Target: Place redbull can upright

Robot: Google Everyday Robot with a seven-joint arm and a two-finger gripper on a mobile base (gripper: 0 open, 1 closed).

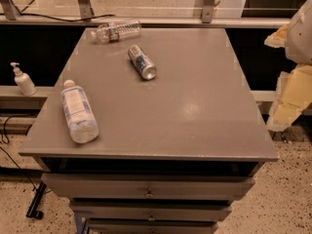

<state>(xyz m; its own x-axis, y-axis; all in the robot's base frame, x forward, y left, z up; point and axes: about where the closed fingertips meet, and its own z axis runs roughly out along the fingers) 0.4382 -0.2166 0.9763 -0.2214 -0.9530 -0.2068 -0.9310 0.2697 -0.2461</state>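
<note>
The redbull can (142, 62) lies on its side on the counter (195, 106), blue-silver, its shiny end toward the camera. The gripper (292, 89) hangs at the right edge, off the counter; it is open.

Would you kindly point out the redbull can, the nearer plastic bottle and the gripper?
redbull can (142, 61): camera view, middle of its side.
nearer plastic bottle (74, 105): camera view, its label.
gripper (290, 94): camera view, right edge, pale body.

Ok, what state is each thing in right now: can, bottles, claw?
can: lying on its side on the cabinet, not yet upright.
near bottle: on its side, near the cabinet's left edge.
far bottle: on its side, at the back edge.
pump bottle: upright, on the ledge at left.
claw: beyond the cabinet's right side, well away from the can.
</note>
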